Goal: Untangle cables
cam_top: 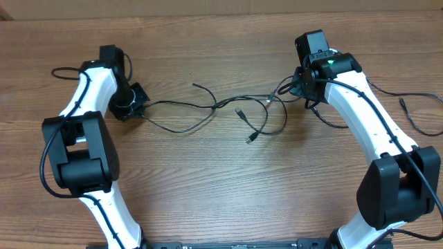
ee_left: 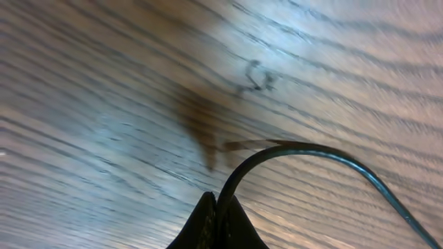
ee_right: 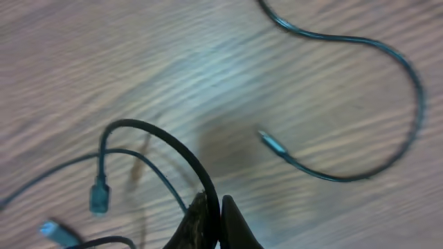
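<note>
**Both grippers pinch a strand; the pulling apart is in hand**

The cables [cam_top: 228, 111] lie across the middle of the wooden table [cam_top: 208, 200], stretched between the two arms. The left gripper [cam_top: 131, 105] is at the left end of the bundle. In its wrist view the fingers [ee_left: 208, 221] are pressed together and one black strand comes out between them, so it is closed on a cable. The right gripper [cam_top: 302, 84] is at the right end, and its wrist view shows the jaws closed on a loop of cable, with a small plug [ee_right: 99, 197] lying near it. Between the arms the strands cross each other near the centre, and some loops and free plug ends lie toward the near side.

I judge that the step is the pulling apart: each arm holds one end, and the crossing is not yet open. The next move probably calls for opening both grippers and letting go of the strands.
</note>
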You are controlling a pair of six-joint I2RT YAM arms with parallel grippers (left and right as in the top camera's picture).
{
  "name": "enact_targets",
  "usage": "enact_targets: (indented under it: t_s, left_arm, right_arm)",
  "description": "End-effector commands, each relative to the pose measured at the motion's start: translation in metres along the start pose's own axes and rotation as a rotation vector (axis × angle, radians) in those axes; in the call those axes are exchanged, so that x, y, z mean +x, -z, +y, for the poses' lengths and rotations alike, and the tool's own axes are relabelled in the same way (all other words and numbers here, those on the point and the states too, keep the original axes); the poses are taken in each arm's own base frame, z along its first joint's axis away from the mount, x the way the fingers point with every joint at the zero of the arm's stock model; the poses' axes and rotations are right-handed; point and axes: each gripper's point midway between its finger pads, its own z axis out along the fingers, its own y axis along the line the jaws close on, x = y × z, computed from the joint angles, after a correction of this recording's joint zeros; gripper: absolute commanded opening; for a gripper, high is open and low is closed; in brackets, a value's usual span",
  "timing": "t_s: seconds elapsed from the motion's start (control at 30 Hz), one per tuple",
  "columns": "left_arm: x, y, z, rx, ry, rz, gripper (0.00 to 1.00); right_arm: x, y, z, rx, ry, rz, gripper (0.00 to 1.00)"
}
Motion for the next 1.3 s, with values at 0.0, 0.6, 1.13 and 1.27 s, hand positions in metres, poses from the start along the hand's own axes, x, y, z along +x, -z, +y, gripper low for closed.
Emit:
enact_targets:
  t_s: [0.0, 0.6, 1.13, 1.27]
  left_arm:
    - [-0.005, 0.005, 0.005, -0.02, 0.031, -0.028, 0.04]
    - [0.0, 0.003, -0.022, 0.039, -0.033, -0.032, 0.21]
    - [0.044, 0.026, -0.103, 0.527, -0.587, 0.065, 1.0]
    - [0.044, 0.022, -0.103, 0.491, -0.595, 0.056, 1.0]
  right_arm:
    - [0.002, 0.01, 0.013, -0.111, 0.01, 0.012, 0.04]
    - [0.019, 0.015, 0.062, -0.366, 0.028, 0.122, 0.47]
    - [0.043, 0.029, 0.109, -0.453, 0.135, 0.122, 0.71]
    - [0.054, 0.036, 0.135, -0.495, 0.19, 0.102, 0.71]
